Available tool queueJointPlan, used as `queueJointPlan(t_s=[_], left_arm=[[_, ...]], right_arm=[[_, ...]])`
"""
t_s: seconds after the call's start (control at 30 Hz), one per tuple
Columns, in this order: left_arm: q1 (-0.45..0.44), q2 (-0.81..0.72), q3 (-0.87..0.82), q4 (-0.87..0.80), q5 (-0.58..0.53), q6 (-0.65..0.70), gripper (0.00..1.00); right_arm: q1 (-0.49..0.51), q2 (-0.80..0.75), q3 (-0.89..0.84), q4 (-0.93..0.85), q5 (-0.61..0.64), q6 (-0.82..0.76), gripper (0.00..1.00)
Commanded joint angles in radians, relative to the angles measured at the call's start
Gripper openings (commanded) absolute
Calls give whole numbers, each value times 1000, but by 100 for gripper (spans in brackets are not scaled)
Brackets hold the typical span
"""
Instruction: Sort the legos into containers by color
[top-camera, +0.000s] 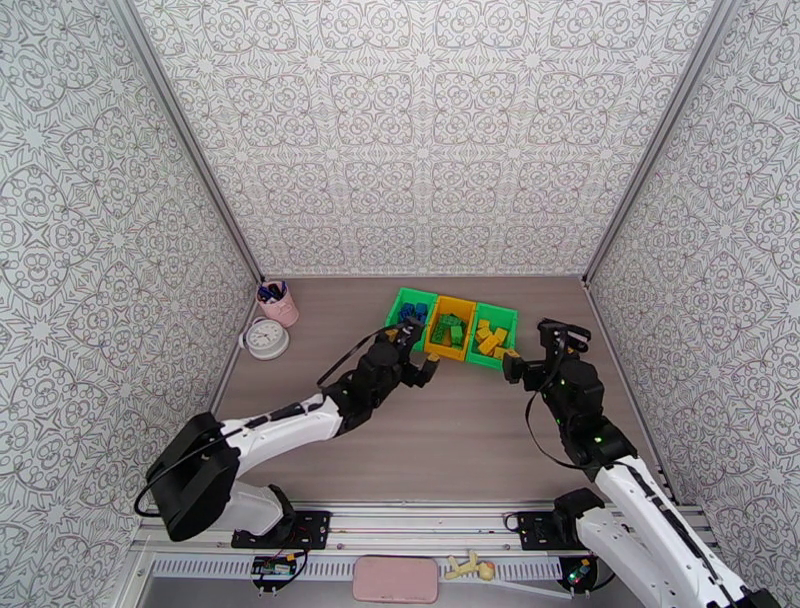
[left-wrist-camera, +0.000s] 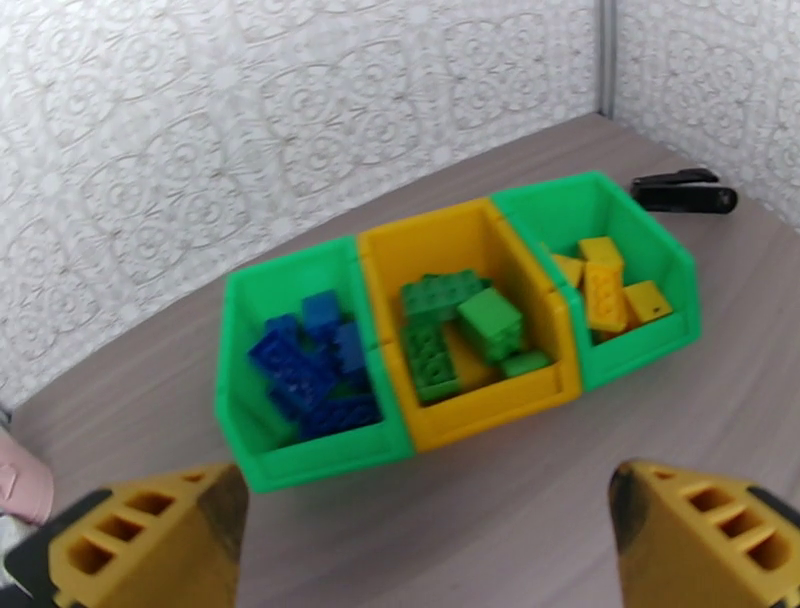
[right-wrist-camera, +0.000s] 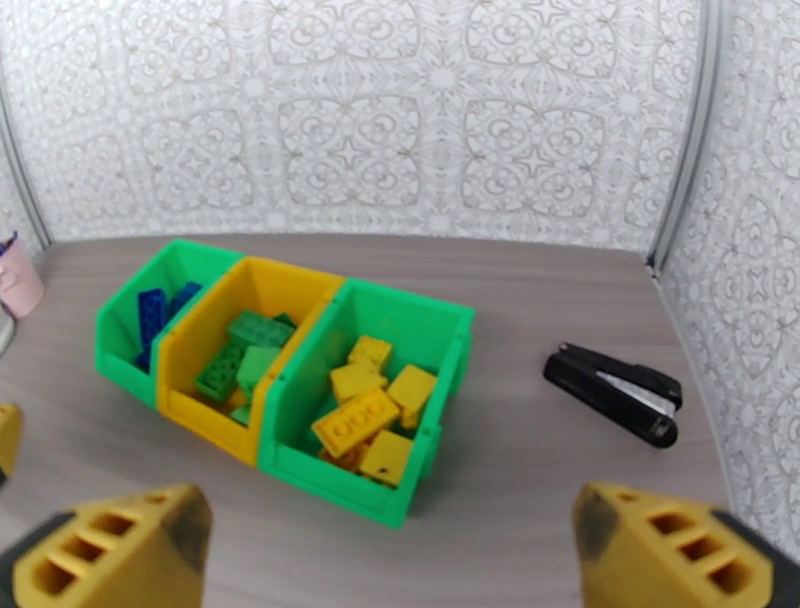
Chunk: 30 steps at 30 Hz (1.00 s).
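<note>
while looking down from above, noted left gripper (top-camera: 425, 366) and right gripper (top-camera: 510, 363) both low over the table (top-camera: 450, 440), each just short of a near corner of the containers (top-camera: 455, 357).

checked left wrist view: yellow fingers (left-wrist-camera: 150, 540) spread wide, nothing between them, nothing pinched. checked right wrist view: fingers (right-wrist-camera: 120, 550) likewise spread wide, empty.

located containers straight ahead of left gripper, near, not touching. counted three, joined in a row: first green bin (left-wrist-camera: 300, 465) ahead and to its left, yellow-orange bin (left-wrist-camera: 480, 415) dead ahead, second green bin (left-wrist-camera: 650, 345) ahead and to its right.

found legos lying in the bins, sorted by colour: blue legos (left-wrist-camera: 310, 370) piled in first green bin, green legos (left-wrist-camera: 455, 330) in yellow-orange bin, yellow legos (left-wrist-camera: 605, 290) in second green bin.

relative to right gripper: second green bin closest, ahead and slightly left; other two farther left along the row.

logged black stapler (right-wrist-camera: 612, 392) flat on table, ahead and to the right of right gripper, apart from the bins. logged pink pen cup (top-camera: 279, 303) and white round dial (top-camera: 267, 338) well off to the left of left gripper, by the side wall.
</note>
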Motion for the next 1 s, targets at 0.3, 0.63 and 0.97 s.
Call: queueJointPlan(t_s=[0.3, 0.63, 0.97], left_arm=[[409, -299, -280, 14, 33, 57, 100], [607, -163, -390, 279, 125, 51, 100], [715, -16, -377, 391, 190, 55, 100]], right_arm=[[-124, 236, -137, 419, 58, -106, 100], [-260, 477, -197, 731, -59, -78, 100], [-293, 626, -197, 895, -145, -24, 100]])
